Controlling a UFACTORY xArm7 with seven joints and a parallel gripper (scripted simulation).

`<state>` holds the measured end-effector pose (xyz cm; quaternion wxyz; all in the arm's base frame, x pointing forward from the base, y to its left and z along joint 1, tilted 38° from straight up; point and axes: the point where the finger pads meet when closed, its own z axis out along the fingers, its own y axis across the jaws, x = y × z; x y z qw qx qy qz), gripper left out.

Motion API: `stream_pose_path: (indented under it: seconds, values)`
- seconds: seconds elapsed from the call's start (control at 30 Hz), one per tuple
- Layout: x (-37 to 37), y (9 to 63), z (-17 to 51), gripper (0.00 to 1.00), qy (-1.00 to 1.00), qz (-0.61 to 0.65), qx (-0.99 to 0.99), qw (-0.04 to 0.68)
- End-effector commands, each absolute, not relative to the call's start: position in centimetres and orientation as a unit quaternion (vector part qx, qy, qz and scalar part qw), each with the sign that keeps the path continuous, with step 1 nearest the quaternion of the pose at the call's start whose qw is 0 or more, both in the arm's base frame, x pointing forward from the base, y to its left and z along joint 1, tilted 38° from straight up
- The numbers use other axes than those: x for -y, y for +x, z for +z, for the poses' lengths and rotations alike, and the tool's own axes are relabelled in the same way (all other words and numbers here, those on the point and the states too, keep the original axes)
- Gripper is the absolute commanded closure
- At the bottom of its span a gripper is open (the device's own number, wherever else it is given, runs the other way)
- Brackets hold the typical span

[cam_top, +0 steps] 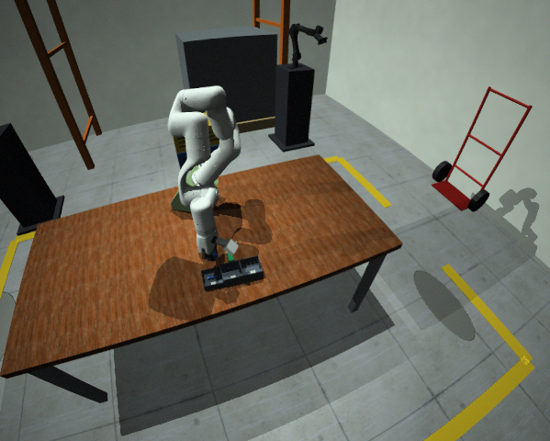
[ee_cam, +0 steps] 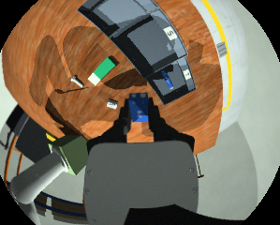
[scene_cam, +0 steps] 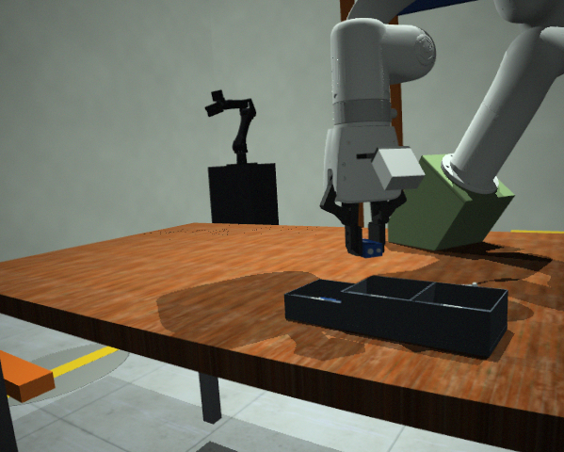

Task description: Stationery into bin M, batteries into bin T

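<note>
- Your blue block battery is clamped between the jaws of the gripper, raised off the surface.
- You see its long axis running out from between the jaws in the wrist view, with the two round contacts at the far end; in the exterior view they face the viewer.
- You have the divided tray standing in front of the battery, the T bin at its low end.
- In that T bin, you can see a blue cylindrical piece; its ends are hard to make out in the exterior view.
- You can read S and T in the wrist view, but the far bin is cut off and its label can't be read.
- Outside the tray, you have a green-and-white eraser, a small silver cylinder and a screw-like piece.
- You have bare wood between the tray and the front edge.
</note>
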<state>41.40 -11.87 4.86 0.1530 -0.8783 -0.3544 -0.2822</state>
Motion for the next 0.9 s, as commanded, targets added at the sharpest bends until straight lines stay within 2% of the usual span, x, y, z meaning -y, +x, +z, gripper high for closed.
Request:
stream_pose_path:
  seconds: [0.0,0.43,0.87]
  values:
    - [13.3,43.6,5.1,1.0,-0.847,-0.294,0.422,0.132]
    - [15.6,47.1,5.5,1.0,-0.743,-0.315,0.586,0.069]
    - [15.5,47.0,5.4,1.0,-0.743,-0.315,0.586,0.069]
